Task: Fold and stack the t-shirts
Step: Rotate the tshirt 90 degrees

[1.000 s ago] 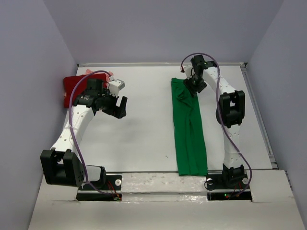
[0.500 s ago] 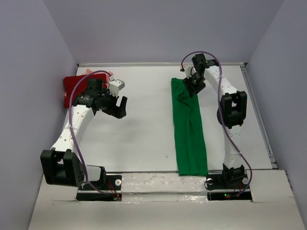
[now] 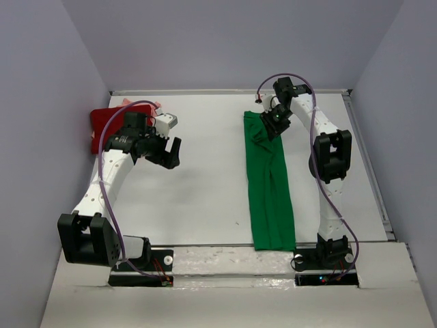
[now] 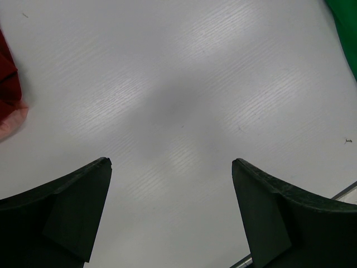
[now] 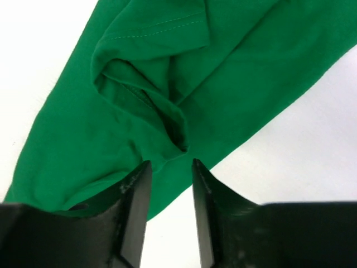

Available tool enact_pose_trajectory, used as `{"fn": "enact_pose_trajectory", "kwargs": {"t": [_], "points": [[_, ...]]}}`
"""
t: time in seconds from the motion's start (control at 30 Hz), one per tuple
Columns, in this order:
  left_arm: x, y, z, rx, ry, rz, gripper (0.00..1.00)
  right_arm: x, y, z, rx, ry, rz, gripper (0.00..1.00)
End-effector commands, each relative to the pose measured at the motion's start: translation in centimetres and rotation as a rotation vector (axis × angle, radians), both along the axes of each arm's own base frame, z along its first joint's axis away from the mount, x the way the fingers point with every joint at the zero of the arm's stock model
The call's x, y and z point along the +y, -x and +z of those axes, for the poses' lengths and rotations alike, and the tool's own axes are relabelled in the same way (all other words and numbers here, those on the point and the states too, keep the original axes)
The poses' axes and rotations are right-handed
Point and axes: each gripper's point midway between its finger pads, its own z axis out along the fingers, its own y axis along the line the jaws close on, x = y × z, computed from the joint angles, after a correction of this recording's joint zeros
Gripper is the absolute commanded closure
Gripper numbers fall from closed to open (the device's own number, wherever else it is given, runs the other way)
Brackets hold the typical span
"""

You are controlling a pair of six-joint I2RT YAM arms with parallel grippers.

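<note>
Holds right end effector narrowly parted, gripping nothing yet, a bunched fold of the green t-shirt just ahead of its tips, likely for a pinch to start folding. Parks left end effector wide open, empty, above the surface, dark red t-shirt to its left.

The top camera looks down on the whole table; both wrist cameras face it closely; all three catch the green t-shirt.
</note>
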Motion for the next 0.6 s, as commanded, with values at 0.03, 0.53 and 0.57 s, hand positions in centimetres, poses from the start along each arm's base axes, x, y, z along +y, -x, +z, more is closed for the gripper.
{"fn": "enact_pose_trajectory", "kwargs": {"t": [0.03,0.53,0.57], "points": [[0.1,0.1,1.3,-0.046,0.010,-0.004,0.01,1.1,0.0,1.4,-0.007,-0.052,0.014,0.68],[0.1,0.2,1.5,-0.055,0.011,-0.005,0.01,1.4,0.8,0.1,0.048,-0.066,0.029,0.64],[0.1,0.2,1.5,-0.057,0.011,-0.005,0.01,1.4,0.9,0.0,0.052,-0.067,0.029,0.64]]}}
